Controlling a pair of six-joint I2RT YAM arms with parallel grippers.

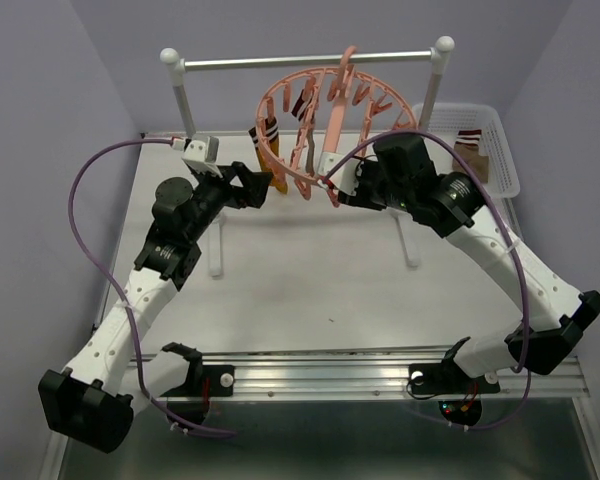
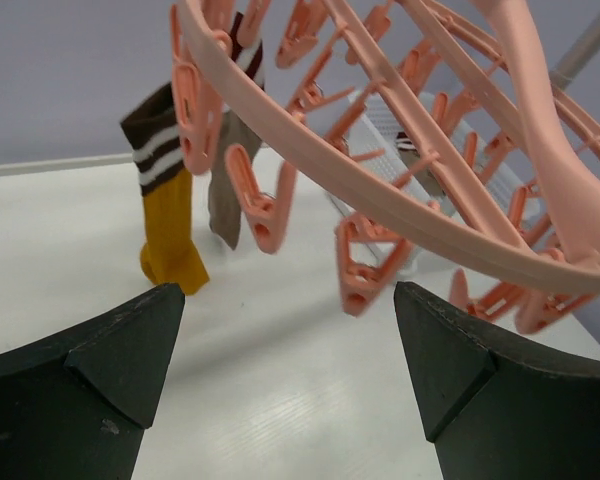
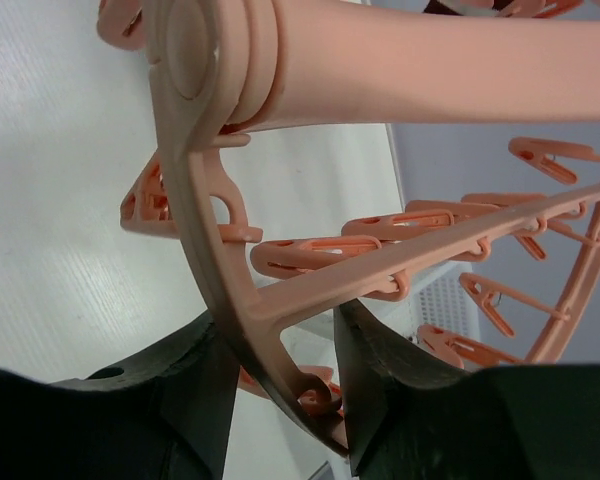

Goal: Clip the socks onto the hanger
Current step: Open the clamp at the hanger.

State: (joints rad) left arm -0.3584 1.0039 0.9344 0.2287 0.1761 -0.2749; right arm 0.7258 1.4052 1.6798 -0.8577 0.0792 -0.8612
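The right jaws pinch the round salmon-pink plastic hanger [image 3: 192, 200] at its rim. A skewed grip could swing it off the silver metal rail [image 1: 310, 62]. The left jaws gape empty beneath it, and the clipped mustard-and-brown striped sock [image 2: 168, 225] might shake loose.

hanger [image 1: 332, 112] on rail [image 1: 280, 62], right claw [image 1: 332, 186] at rim

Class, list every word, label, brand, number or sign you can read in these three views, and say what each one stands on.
None: no text can be read in any view.
The hanger, socks and basket show no print.
Small red and green lights glow near the table's front edge, but they are not text.
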